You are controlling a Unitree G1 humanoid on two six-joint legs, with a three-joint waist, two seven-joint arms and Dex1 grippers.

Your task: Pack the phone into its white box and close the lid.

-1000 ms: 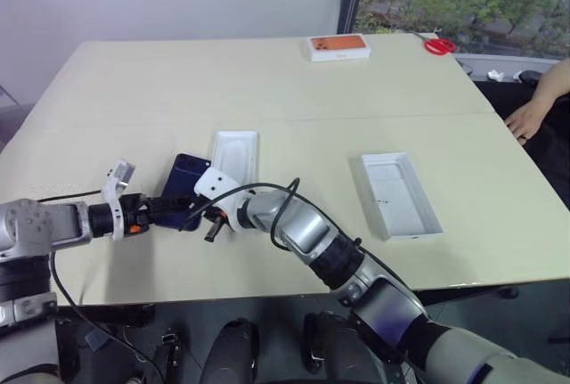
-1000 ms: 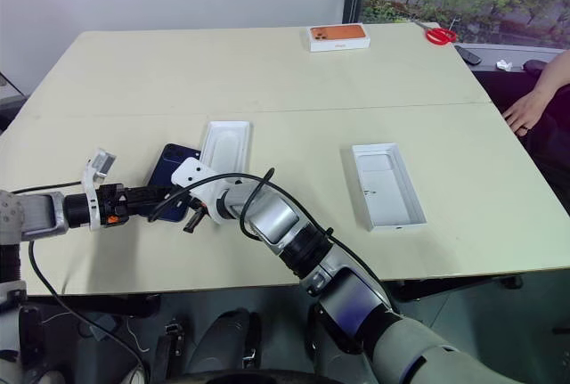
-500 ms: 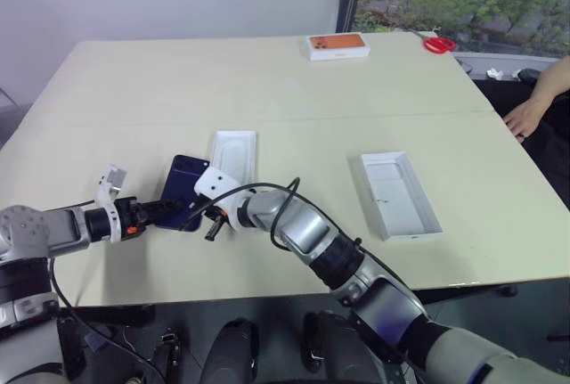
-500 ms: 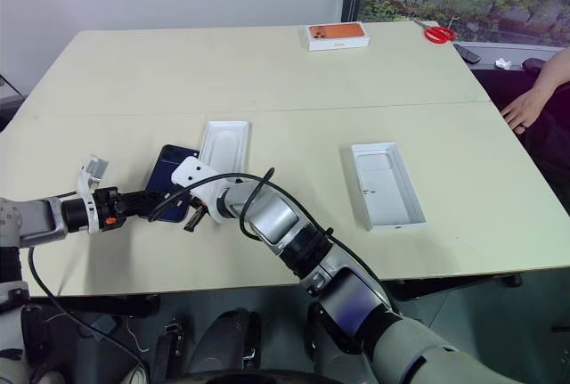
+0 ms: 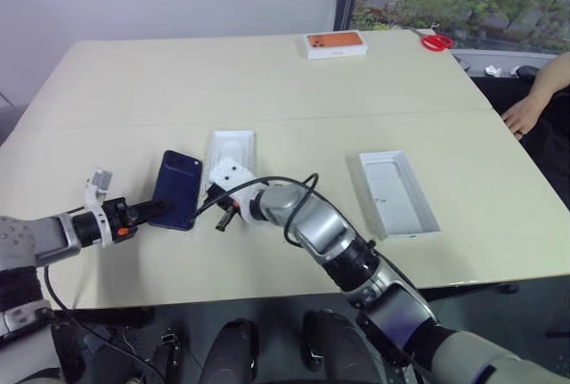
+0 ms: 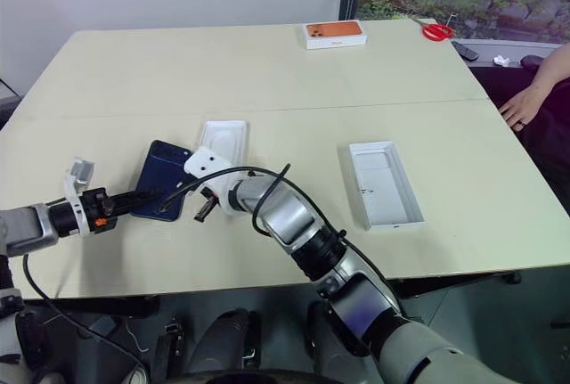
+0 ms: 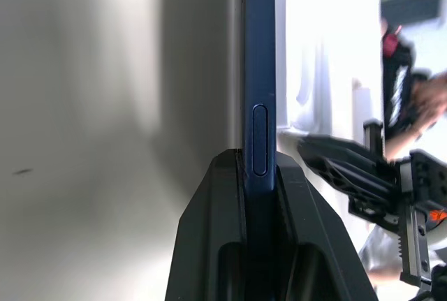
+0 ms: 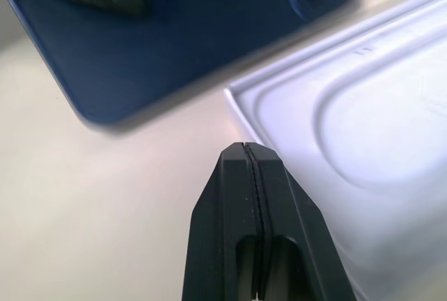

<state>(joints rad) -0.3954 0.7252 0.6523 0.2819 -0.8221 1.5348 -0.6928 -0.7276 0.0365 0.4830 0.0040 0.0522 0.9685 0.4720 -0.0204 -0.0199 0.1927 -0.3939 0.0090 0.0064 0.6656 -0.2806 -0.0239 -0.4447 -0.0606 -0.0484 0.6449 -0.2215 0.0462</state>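
Observation:
The dark navy phone (image 5: 176, 186) lies left of centre on the table, beside the flat white insert (image 5: 232, 147). My left gripper (image 5: 153, 211) is shut on the phone's left long edge; the left wrist view shows the phone (image 7: 260, 49) edge-on, clamped between the two fingers. My right gripper (image 5: 223, 217) is shut and empty, hovering just right of the phone at the insert's near corner (image 8: 363, 126). A shallow white tray (image 5: 398, 193) lies open side up right of centre. I cannot tell whether it is the white box or the lid.
A white box with an orange picture (image 5: 336, 44) and red scissors (image 5: 437, 43) sit at the table's far edge. A person's hand (image 5: 525, 118) rests at the right edge. Bare tabletop (image 5: 303, 161) lies between the insert and the tray.
My left gripper has closed on the phone and pulled it a little to the left, away from the insert. My right gripper has drawn off to the right and risen slightly.

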